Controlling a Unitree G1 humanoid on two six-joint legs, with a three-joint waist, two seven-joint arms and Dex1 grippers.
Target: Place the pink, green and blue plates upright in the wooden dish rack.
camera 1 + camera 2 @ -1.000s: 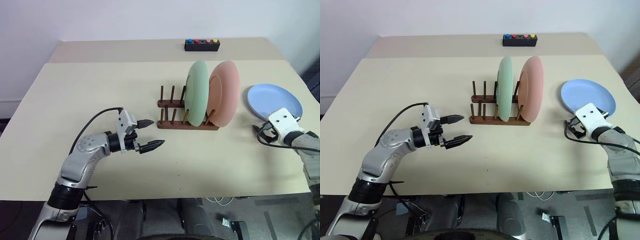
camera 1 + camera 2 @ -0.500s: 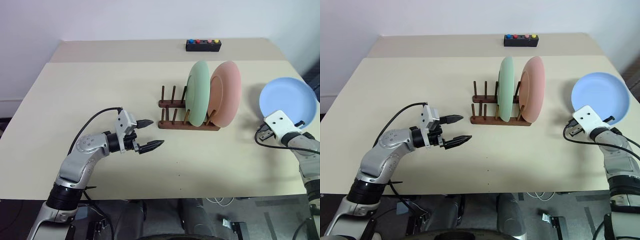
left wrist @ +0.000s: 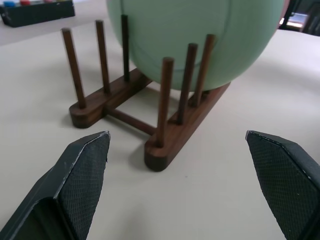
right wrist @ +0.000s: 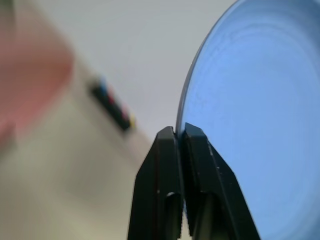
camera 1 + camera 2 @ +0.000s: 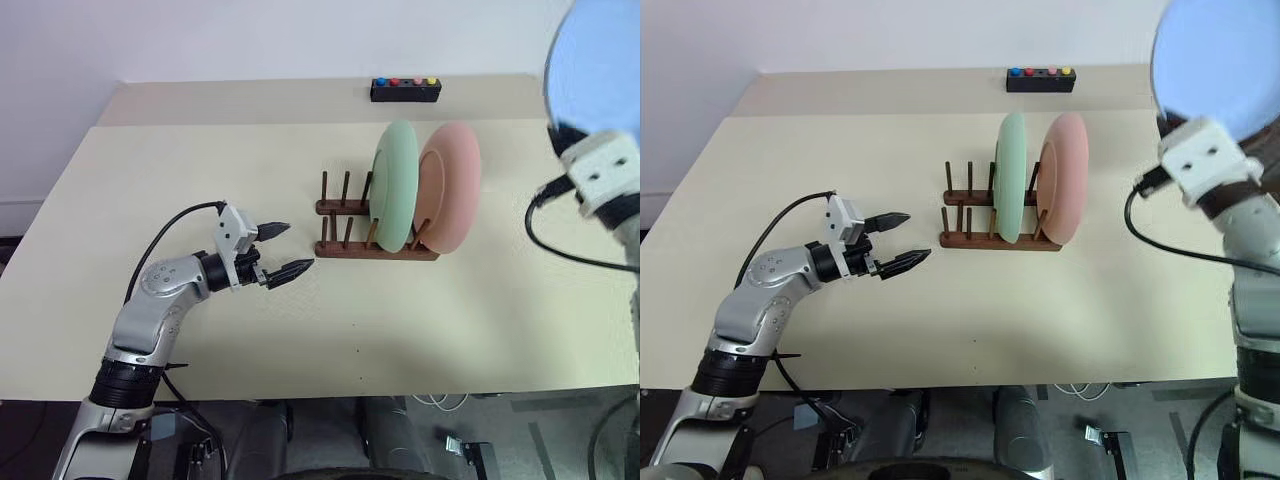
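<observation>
The blue plate (image 5: 600, 60) hangs high in the air at the far right, tipped nearly upright. My right gripper (image 4: 179, 132) is shut on the plate's rim (image 4: 186, 110). In the wooden dish rack (image 5: 350, 250) at mid-table, the green plate (image 5: 395, 185) and the pink plate (image 5: 452, 185) stand upright side by side in the right-hand slots. The left pegs (image 3: 100, 55) hold nothing. My left gripper (image 5: 295, 247) hovers open just left of the rack and points at it, with nothing between its fingers.
A black box with coloured buttons (image 5: 404, 90) lies at the back of the beige table (image 5: 200, 170). A black cable (image 5: 570, 250) hangs from my right wrist. Bare tabletop lies left of the rack and in front of it.
My right gripper shut on the blue plate's rim and lifted it from the table high into the air, tipping it upright. The left gripper edged slightly to the left.
</observation>
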